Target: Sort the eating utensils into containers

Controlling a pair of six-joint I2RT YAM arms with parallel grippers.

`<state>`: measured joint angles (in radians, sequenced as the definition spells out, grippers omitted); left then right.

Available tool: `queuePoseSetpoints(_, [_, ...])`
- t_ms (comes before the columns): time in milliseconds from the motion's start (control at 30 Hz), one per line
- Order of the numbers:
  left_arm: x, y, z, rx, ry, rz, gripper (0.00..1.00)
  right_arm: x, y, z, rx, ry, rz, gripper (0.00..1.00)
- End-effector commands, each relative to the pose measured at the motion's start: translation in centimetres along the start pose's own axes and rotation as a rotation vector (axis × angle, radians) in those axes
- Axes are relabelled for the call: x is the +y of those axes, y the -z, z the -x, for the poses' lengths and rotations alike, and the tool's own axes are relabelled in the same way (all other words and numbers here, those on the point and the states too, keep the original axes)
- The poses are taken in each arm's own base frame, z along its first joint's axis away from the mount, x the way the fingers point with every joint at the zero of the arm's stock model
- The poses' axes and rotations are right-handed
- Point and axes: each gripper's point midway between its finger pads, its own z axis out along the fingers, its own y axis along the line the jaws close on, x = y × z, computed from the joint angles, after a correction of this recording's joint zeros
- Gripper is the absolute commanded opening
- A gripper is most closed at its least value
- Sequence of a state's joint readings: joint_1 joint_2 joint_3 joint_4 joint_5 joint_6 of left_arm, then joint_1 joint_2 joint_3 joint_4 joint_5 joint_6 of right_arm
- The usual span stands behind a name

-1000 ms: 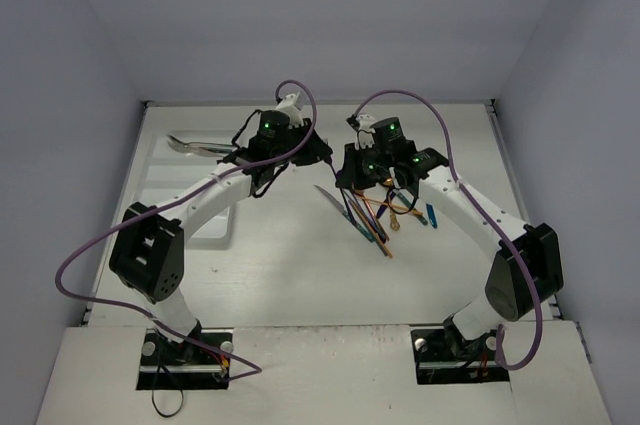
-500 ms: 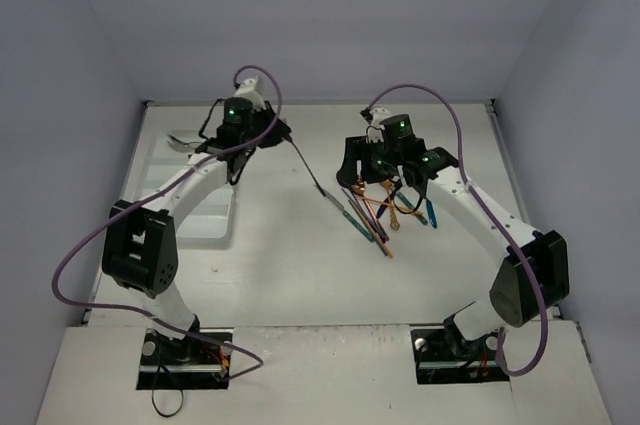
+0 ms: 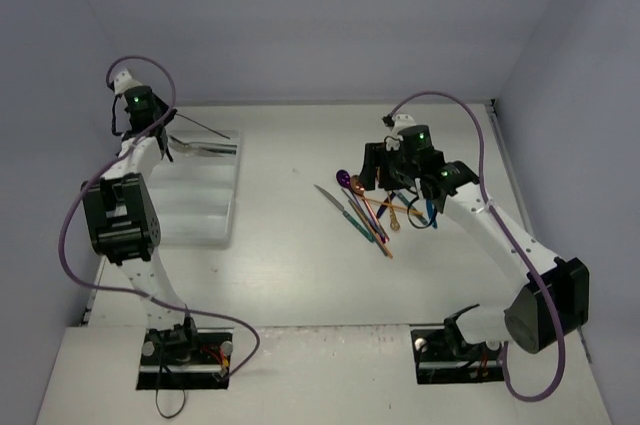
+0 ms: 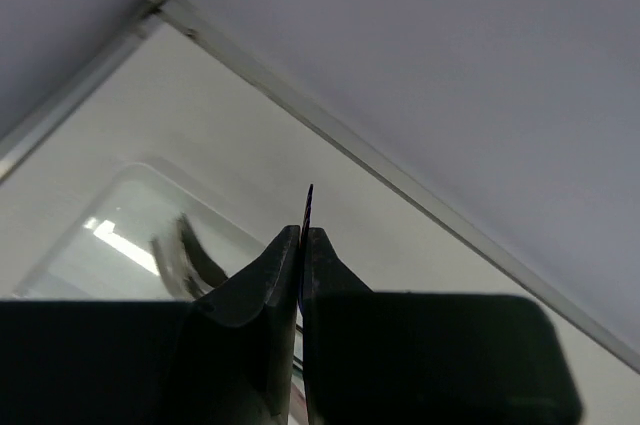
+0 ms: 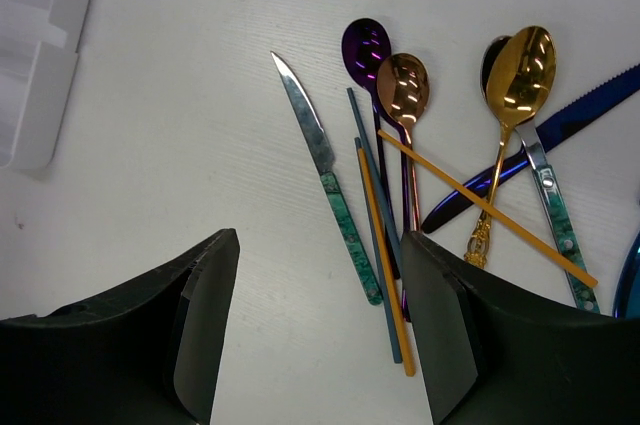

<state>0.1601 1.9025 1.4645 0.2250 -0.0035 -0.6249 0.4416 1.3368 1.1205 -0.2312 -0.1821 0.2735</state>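
Observation:
The eating utensils [image 3: 375, 207] lie in a loose pile right of centre. From the right wrist I see a teal-handled knife [image 5: 335, 190], a purple spoon [image 5: 365, 45], a copper spoon [image 5: 402, 85], a gold spoon [image 5: 522, 70] and a blue knife [image 5: 570, 120]. My right gripper [image 5: 318, 245] hangs open above the pile's left side, holding nothing [image 3: 375, 170]. At the back left, over the white tray of containers [image 3: 225, 215], my left gripper [image 3: 160, 131] is shut on a slim dark utensil [image 4: 308, 203] seen edge-on. A silver utensil [image 3: 205, 148] lies in the tray's far end.
The tray's corner [image 5: 45, 35] shows at the top left of the right wrist view. The back wall and table edge [image 4: 420, 195] run close behind my left gripper. Thin orange sticks [image 5: 385, 255] cross the pile. Purple cables loop over both arms.
My left arm has swung from the table's middle to the back-left corner over the tray, carrying the slim utensil. My right gripper has opened and shifted slightly right above the pile.

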Motion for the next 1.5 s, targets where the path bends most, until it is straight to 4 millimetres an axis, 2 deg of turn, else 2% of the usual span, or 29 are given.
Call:
queuePoseSetpoints(0, [1.1, -2.0, 4.6, -0.167, 0.066, 0.03, 0.0, -0.7, 0.6, 1.1, -0.05, 0.015, -0.024, 0.63])
queuePoseSetpoints(100, [2.9, -3.5, 3.7, -0.164, 0.083, 0.069, 0.0, -1.2, 0.2, 0.5, -0.033, 0.008, -0.036, 0.63])
queuePoseSetpoints(200, [3.7, -4.4, 2.3, -0.139, 0.096, 0.076, 0.01, -1.5, -0.2, 0.0, -0.014, -0.003, -0.044, 0.63])
queuePoseSetpoints(300, [3.9, -4.5, 1.2, -0.109, 0.092, 0.067, 0.12, -1.7, -0.5, -0.5, 0.0, -0.006, -0.049, 0.63])
queuePoseSetpoints(400, [4.1, -3.8, 0.9, -0.099, 0.078, 0.071, 0.33, -2.0, -1.0, -0.8, 0.015, -0.004, -0.057, 0.63])
queuePoseSetpoints(500, [4.9, -2.7, 0.3, -0.087, 0.046, 0.092, 0.52, -2.1, -1.2, -1.0, 0.024, 0.001, -0.056, 0.63])
queuePoseSetpoints(567, [5.0, -1.8, 0.8, -0.096, 0.011, 0.1, 0.64, -2.1, -1.2, -1.3, 0.03, 0.006, -0.054, 0.63])
queuePoseSetpoints(633, [5.4, -1.1, 0.7, -0.095, -0.011, 0.114, 0.71, -2.2, -1.3, -1.5, 0.036, 0.011, -0.055, 0.63])
queuePoseSetpoints(800, [4.1, 1.8, 2.5, -0.093, -0.042, 0.093, 0.8, -2.9, -1.3, -2.2, 0.048, 0.034, -0.082, 0.63])
queuePoseSetpoints(833, [3.8, 2.4, 1.8, -0.061, -0.049, 0.087, 0.8, -3.0, -1.4, -2.5, 0.055, 0.037, -0.086, 0.61])
queuePoseSetpoints(900, [2.3, 4.3, 1.5, -0.022, -0.075, 0.058, 0.8, -3.3, -1.8, -3.7, 0.089, 0.042, -0.087, 0.57])
queuePoseSetpoints(933, [0.8, 5.7, 1.8, -0.013, -0.098, 0.028, 0.8, -3.3, -2.1, -4.3, 0.108, 0.043, -0.079, 0.55])
queuePoseSetpoints(967, [-0.4, 7.2, 1.3, 0.021, -0.126, 0.01, 0.8, -3.2, -2.4, -5.0, 0.13, 0.043, -0.07, 0.52])
queuePoseSetpoints(1067, [-3.5, 11.3, -3.3, 0.203, -0.236, -0.026, 0.8, -2.9, -3.4, -6.8, 0.191, 0.043, -0.058, 0.48])
queuePoseSetpoints(1133, [-7.4, 14.9, -7.3, 0.307, -0.29, -0.119, 0.8, -2.9, -3.8, -7.5, 0.21, 0.045, -0.071, 0.44])
queuePoseSetpoints(1233, [-10.5, 20.2, -13.2, 0.435, -0.324, -0.211, 0.8, -2.8, -4.4, -8.0, 0.232, 0.044, -0.075, 0.42])
queuePoseSetpoints(1267, [-10.4, 21.3, -14.6, 0.468, -0.296, -0.207, 0.8, -2.3, -4.6, -8.1, 0.236, 0.054, -0.067, 0.42])
queuePoseSetpoints(1367, [-12.0, 25.3, -19.6, 0.573, -0.274, -0.245, 0.8, -1.5, -5.5, -9.1, 0.271, 0.079, -0.06, 0.42])
queuePoseSetpoints(1467, [-11.4, 27.8, -23.5, 0.654, -0.269, -0.222, 0.8, 0.2, -6.5, -10.6, 0.32, 0.114, -0.042, 0.44])
